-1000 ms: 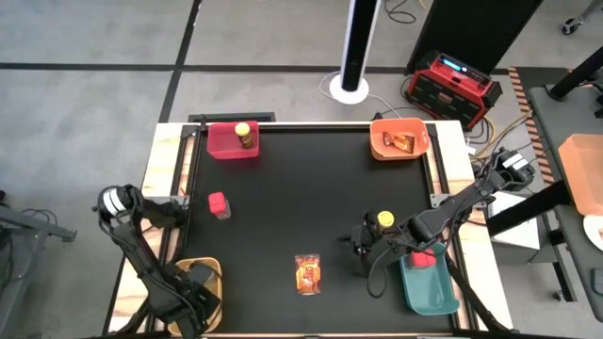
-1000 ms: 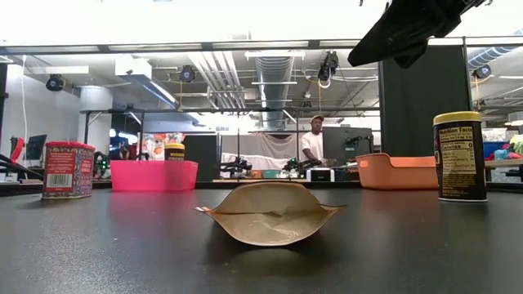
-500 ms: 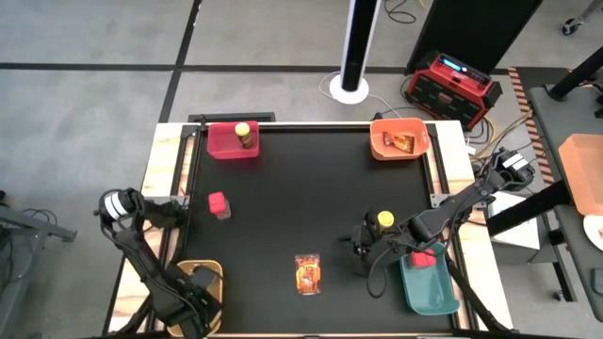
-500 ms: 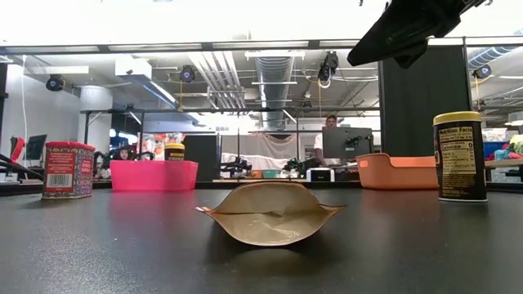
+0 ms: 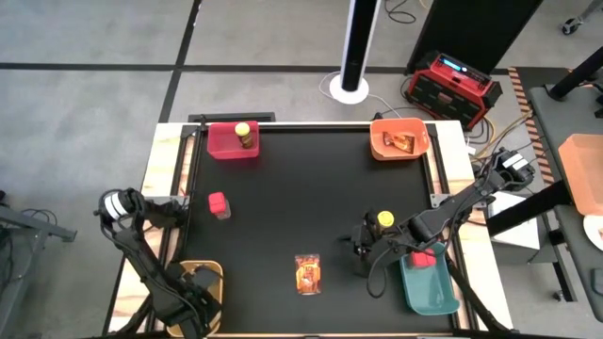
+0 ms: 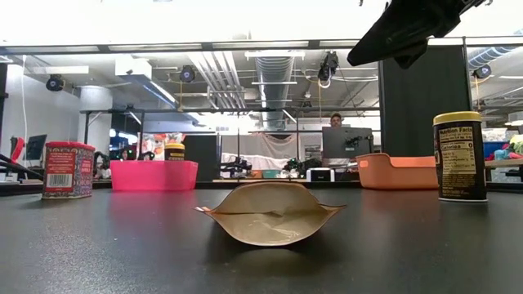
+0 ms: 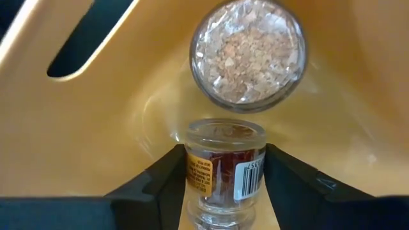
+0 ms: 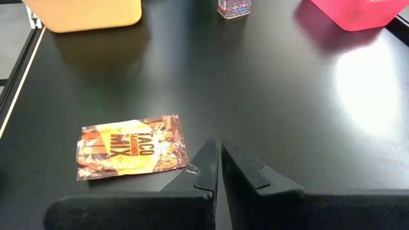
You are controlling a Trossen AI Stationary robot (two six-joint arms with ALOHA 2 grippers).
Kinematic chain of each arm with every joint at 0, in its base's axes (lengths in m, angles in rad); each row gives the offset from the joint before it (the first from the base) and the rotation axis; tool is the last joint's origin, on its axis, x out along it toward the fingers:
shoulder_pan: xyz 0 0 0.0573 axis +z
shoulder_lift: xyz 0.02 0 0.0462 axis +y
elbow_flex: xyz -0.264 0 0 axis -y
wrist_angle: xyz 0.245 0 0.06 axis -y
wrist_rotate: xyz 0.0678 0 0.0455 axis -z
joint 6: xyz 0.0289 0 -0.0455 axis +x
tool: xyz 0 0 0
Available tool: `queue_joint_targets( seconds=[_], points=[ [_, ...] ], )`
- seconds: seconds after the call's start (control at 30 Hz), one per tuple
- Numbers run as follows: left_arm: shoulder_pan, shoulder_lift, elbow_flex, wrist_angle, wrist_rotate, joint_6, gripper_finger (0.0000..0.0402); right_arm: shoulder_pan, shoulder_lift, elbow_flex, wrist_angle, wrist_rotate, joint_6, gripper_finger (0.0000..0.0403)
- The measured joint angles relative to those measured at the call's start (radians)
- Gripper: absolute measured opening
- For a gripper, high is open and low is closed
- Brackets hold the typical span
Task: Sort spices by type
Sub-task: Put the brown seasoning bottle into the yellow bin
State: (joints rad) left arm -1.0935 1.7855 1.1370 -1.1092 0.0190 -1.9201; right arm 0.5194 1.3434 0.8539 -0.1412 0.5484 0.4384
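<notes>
My left gripper (image 5: pixel 196 282) is down inside the yellow bin (image 5: pixel 213 270) at the table's near left. In the left wrist view its fingers flank a tiny glass jar of red-brown threads (image 7: pixel 225 167); a second tiny jar of pale granules (image 7: pixel 248 54) lies on the bin floor just beyond. My right gripper (image 8: pixel 219 153) is shut and holds nothing, above the table between the taco-mix packet (image 5: pixel 308 273) and a yellow-lidded jar (image 5: pixel 384 219). A red blocky container (image 5: pixel 219 204) stands at the left. My left gripper pinches the tiny jar's labelled side wall (image 7: pixel 198 172) between its two fingers (image 7: pixel 167 176), one on each side. The fingers run along the jar, which points away from them toward the bin floor. Whether its far end rests on the bin I cannot tell.
A pink bin (image 5: pixel 226 143) at the far left holds a yellow-lidded jar (image 5: pixel 244 135). An orange bin (image 5: pixel 399 141) at the far right holds a packet. A teal bin (image 5: pixel 429 287) at the near right holds a red container (image 5: pixel 421 257). A person shows in the room beyond.
</notes>
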Motion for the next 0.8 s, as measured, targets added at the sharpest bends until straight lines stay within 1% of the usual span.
queue_joint_targets(
  seconds=[0.2, 0.3, 0.5, 0.63, 0.73, 0.8],
  points=[
    [0.000, 0.000, 0.000, -0.008, -0.002, 0.019, 0.0159, 0.000, 0.000, 0.000, 0.000, 0.000, 0.000, 0.0013],
    [0.000, 0.000, 0.020, -0.045, 0.001, 0.042, 0.0158, 0.000, 0.000, 0.000, 0.000, 0.000, 0.000, 0.0013],
    [-0.001, 0.001, 0.118, -0.167, 0.003, 0.082, 0.0157, 0.000, 0.000, 0.000, 0.000, 0.000, 0.000, 0.0013],
    [0.000, 0.001, 0.179, -0.248, -0.015, 0.086, 0.0156, 0.000, 0.000, 0.000, 0.000, 0.001, 0.000, 0.0013],
    [0.000, 0.001, 0.207, -0.279, -0.016, 0.093, 0.0156, 0.000, 0.000, 0.000, -0.001, 0.001, 0.000, 0.0013],
    [0.000, 0.001, 0.219, -0.272, -0.015, 0.127, 0.0156, 0.000, 0.000, 0.000, -0.001, 0.001, 0.000, 0.0013]
  ],
)
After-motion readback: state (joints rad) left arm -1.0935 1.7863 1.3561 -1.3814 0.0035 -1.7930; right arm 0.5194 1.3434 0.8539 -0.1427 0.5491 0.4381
